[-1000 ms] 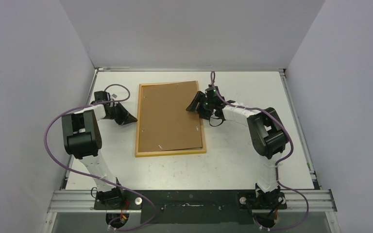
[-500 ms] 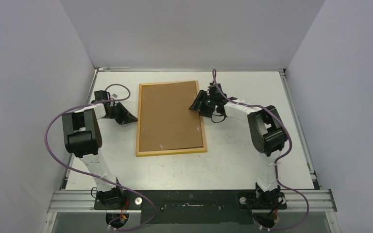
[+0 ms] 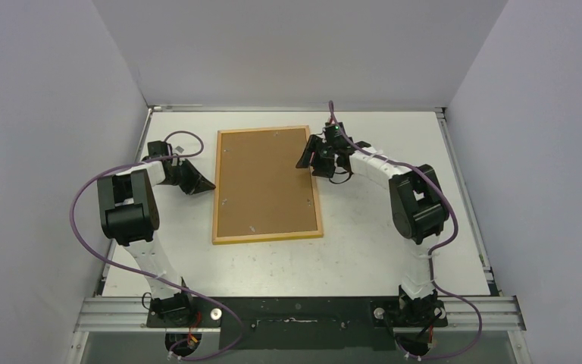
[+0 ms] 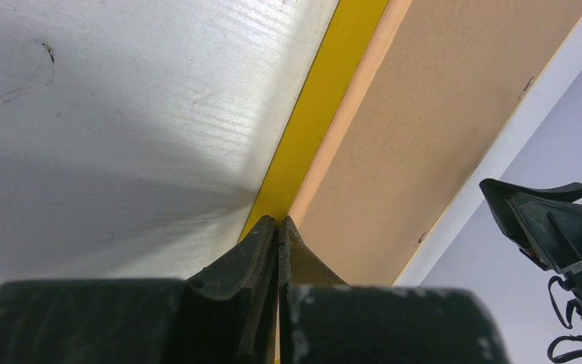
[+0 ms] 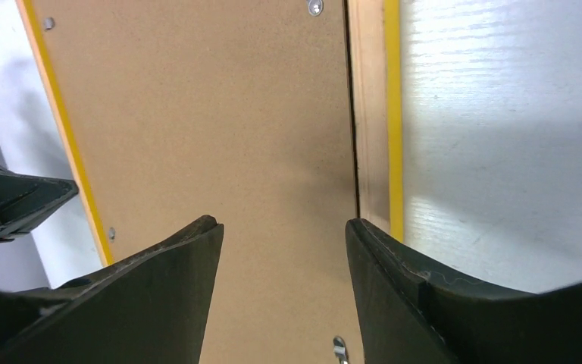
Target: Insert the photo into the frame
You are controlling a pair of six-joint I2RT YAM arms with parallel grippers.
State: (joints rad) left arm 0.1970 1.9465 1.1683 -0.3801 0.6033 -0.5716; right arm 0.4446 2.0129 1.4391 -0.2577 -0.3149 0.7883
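Observation:
The frame [image 3: 267, 237] lies face down in the middle of the table, its yellow border [image 4: 326, 83] and wooden back edge [image 5: 375, 114] showing. A brown backing board [image 3: 265, 182] fills it and lies flat. The photo is hidden. My left gripper [image 3: 209, 184] is shut with nothing in it, its tips [image 4: 279, 221] right at the frame's left edge. My right gripper [image 3: 303, 161] stands open over the frame's right side near the far corner. Its fingers [image 5: 282, 227] straddle the board's right margin and hold nothing.
Small metal tabs [image 5: 315, 7] sit along the board's right edge. White walls close in the table on the left, right and far sides. Purple cables loop off both arms. In the left wrist view the right gripper [image 4: 553, 227] shows across the frame.
The backing board, skewed and raised at its right side a second ago, now lies flat inside the frame. The right gripper has shifted farther along the frame's right edge. The left arm stayed put.

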